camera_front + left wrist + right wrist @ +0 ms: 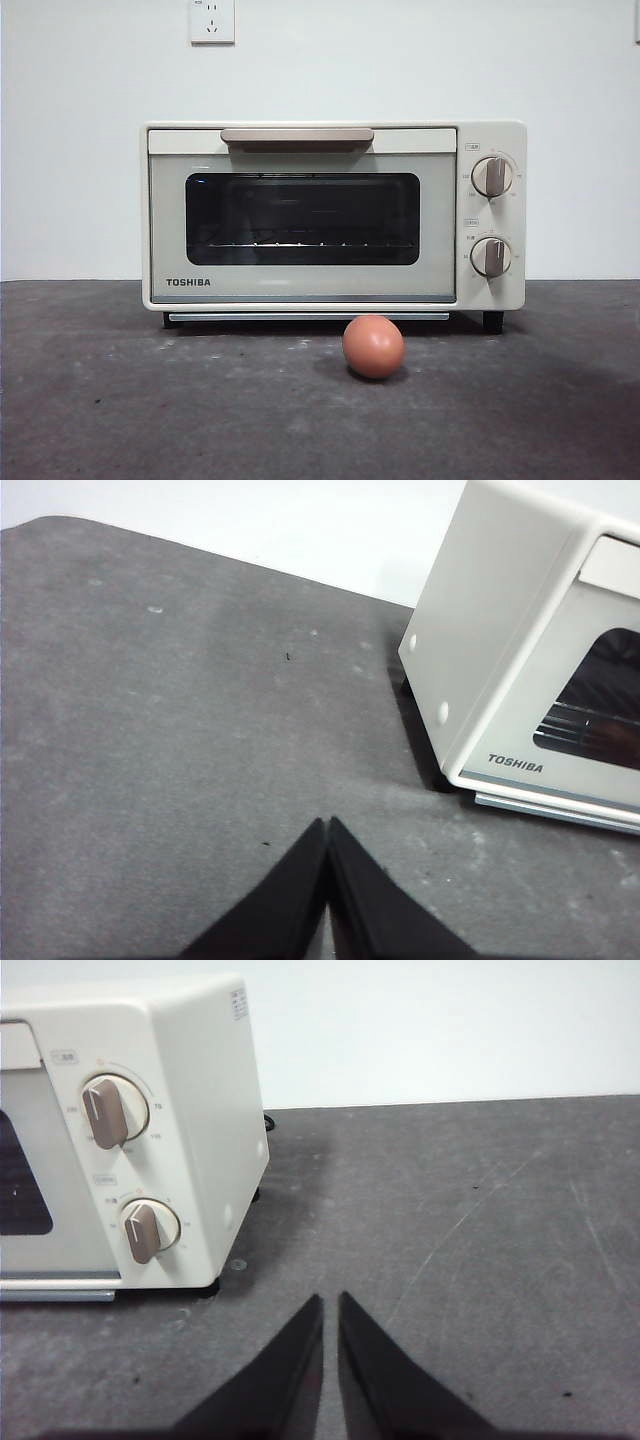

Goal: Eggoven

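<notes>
A reddish-brown egg (373, 346) lies on the dark table in front of the cream TOSHIBA toaster oven (333, 215). The oven's dark glass door is closed, with a beige handle (297, 136) on top and two knobs (492, 176) at its right. No gripper shows in the front view. My left gripper (328, 825) is shut and empty, over the table beside the oven's left side (530, 670). My right gripper (330, 1300) is shut and empty, beside the oven's knob side (130, 1140). The egg is out of both wrist views.
The dark grey table (120, 400) stretches around the oven. A white wall with a socket (212, 20) stands behind. A black cable (268, 1125) shows behind the oven's right side.
</notes>
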